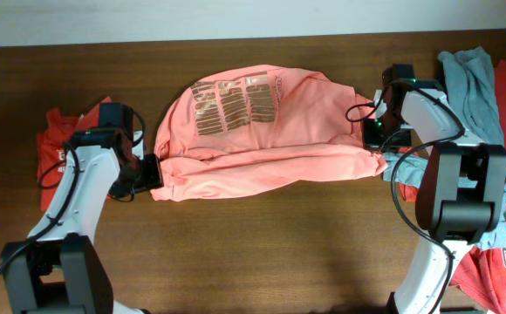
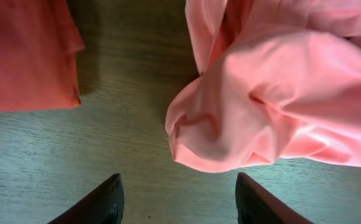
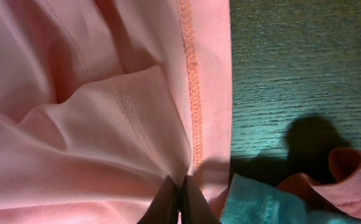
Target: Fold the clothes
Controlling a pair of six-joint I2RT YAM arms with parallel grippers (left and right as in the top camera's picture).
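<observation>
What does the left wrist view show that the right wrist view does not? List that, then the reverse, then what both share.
Left wrist only: the left gripper open with nothing between its fingers, just short of the salmon-pink shirt at its bunched end, and a red-orange shirt at upper left.
Right wrist only: the right gripper shut, apparently pinching the shirt at its stitched hem, with grey-teal cloth beside it.
Both: the salmon-pink shirt and the wooden table.

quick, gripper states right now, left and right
left gripper: open, empty, salmon-pink shirt just ahead
right gripper: closed at the shirt's hem, grip unclear
</observation>
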